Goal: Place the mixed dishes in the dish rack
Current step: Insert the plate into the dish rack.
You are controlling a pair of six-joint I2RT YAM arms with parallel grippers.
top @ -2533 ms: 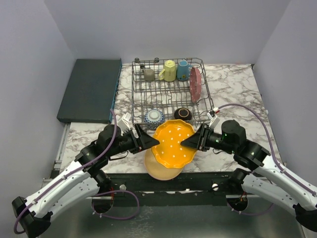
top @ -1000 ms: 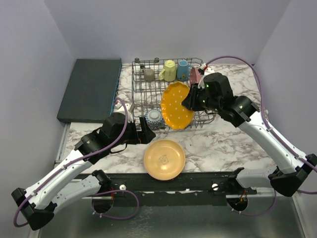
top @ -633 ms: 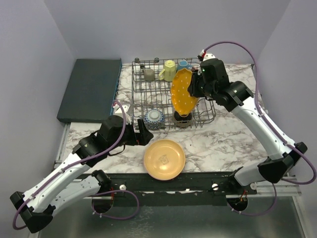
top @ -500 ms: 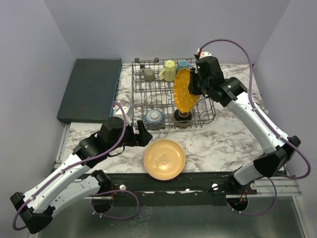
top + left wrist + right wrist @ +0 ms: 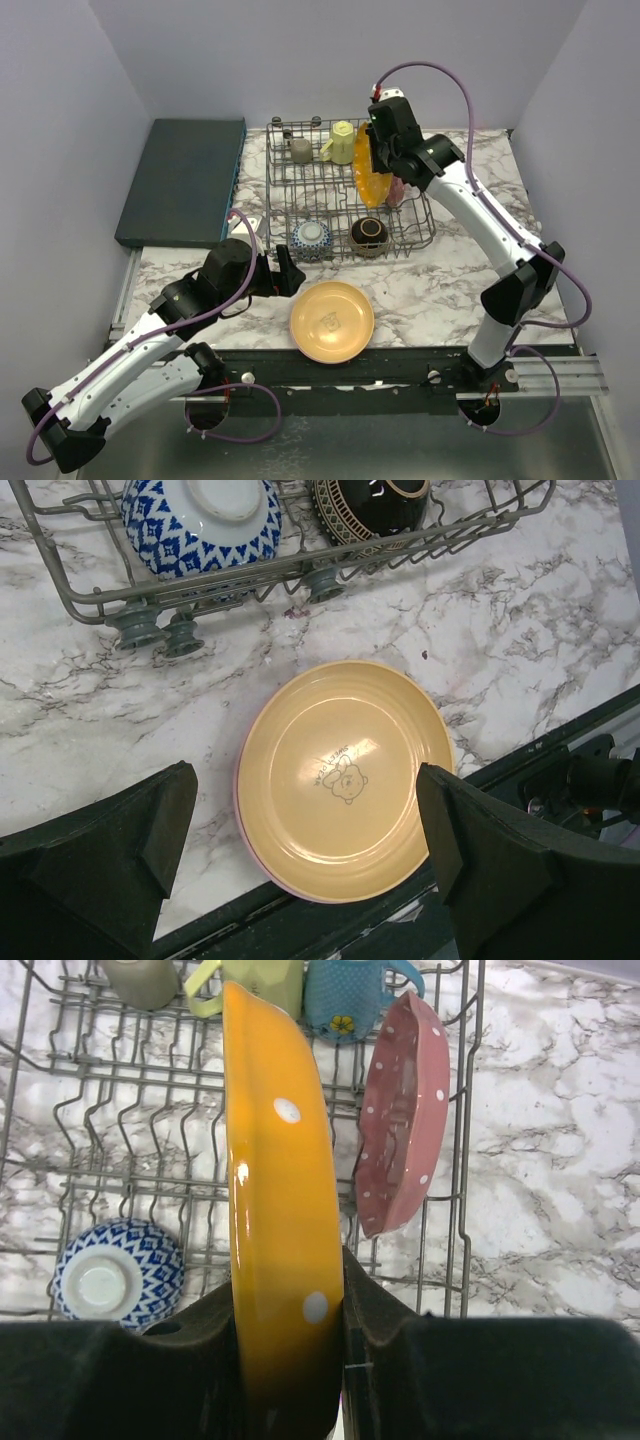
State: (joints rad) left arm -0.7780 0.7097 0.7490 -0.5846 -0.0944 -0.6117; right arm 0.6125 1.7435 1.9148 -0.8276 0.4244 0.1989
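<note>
Grey wire dish rack, rectangular, with upright tines and round feet, on a white surface with grey marble veining. Flat dark teal slab to its left.

Along the far row of the rack: olive-grey mug, yellow mug, blue dotted mug. On the right side, a pink dotted plate with a wavy rim, standing on edge. In the near row, a glossy blue-and-white patterned bowl, base up, beside a dark bowl with a gold band pattern.

Right tool: closed part-way on the glossy orange dotted plate, one finger on each face near the rim. Plate held on edge over the right part of the rack, just left of the pink plate and apart from it. Contact with the tines not discernible.

Left tool: fully spread, empty, raised off the far left side of a smooth round tan plate with a small printed figure at its centre. Tan plate flat on the surface just in front of the rack, on top of a pink-rimmed dish.
</note>
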